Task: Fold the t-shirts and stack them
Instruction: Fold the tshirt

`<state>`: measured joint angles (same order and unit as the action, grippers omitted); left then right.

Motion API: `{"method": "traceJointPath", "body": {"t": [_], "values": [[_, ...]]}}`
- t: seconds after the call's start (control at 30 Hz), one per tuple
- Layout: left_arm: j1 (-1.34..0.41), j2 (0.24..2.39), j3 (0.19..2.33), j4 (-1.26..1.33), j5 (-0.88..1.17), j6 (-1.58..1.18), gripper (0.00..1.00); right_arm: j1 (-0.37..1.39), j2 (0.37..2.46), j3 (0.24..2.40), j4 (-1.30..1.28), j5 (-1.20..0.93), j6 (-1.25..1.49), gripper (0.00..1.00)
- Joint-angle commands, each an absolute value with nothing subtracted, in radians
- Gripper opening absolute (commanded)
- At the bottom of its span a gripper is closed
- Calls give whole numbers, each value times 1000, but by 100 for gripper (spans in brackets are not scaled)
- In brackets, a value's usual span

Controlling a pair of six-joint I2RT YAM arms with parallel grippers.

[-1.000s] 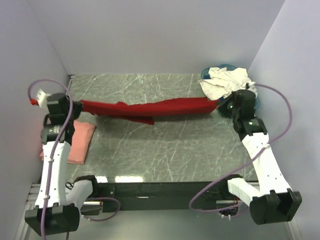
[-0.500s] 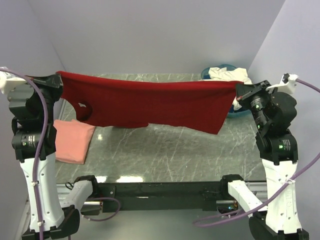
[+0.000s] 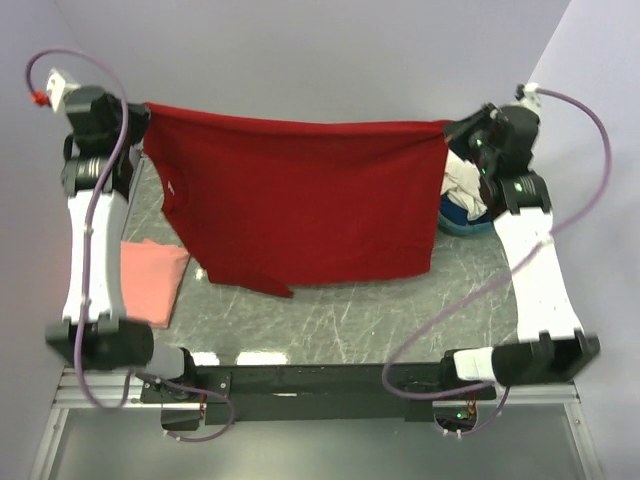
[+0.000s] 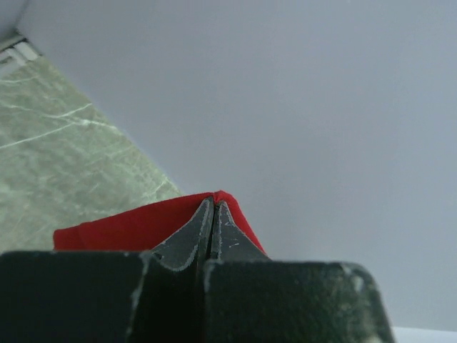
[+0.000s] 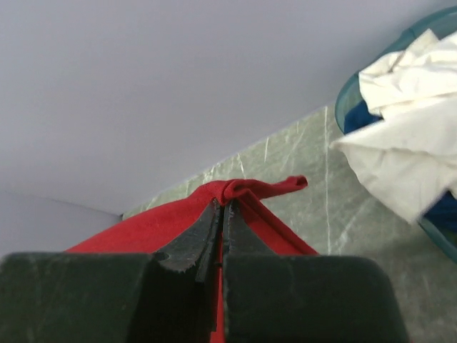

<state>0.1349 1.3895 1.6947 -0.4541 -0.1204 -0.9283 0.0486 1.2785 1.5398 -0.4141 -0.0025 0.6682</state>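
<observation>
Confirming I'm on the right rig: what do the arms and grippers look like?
The left arm and right arm have white link shells and black joint housings. A purple cable loops along each to a white plug, red-tipped on the left. Green lights dot the right arm. The left gripper and right gripper have black, scuffed fingers tapering to points.

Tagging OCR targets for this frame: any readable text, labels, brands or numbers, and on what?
No text is readable in any view.
On the red t-shirt there is one tiny pale spot, too small to tell if it is print.
No markings show on the pink t-shirt, white t-shirts or blue basin.
</observation>
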Motion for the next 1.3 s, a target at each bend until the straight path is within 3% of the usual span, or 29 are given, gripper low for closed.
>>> {"method": "traceJointPath", "body": {"t": [0.0,0.17,0.33,0.43,0.53,0.83,1.03,1.27], "values": [[150,1503,1876,-305,-91,-908,0,28,1383,1692,-255,3,643,0],[170,1699,2181,-311,-17,-911,1,12,1526,1929,-241,-38,644,0],[201,1691,2206,-278,-9,-914,0,-21,1583,1997,-238,-84,660,0],[210,1619,2085,-256,-9,-907,1,-26,1556,1932,-219,-100,666,0],[215,1540,1901,-236,-8,-908,1,-32,1507,1719,-173,-132,693,0],[218,1322,1121,-169,8,-951,0,-32,1443,1179,-54,-239,767,0],[218,1318,875,-199,3,-1028,0,-34,1537,1054,-89,-213,739,0],[216,1289,761,-256,-58,-1055,0,-43,1611,957,-130,-204,759,0]]}}
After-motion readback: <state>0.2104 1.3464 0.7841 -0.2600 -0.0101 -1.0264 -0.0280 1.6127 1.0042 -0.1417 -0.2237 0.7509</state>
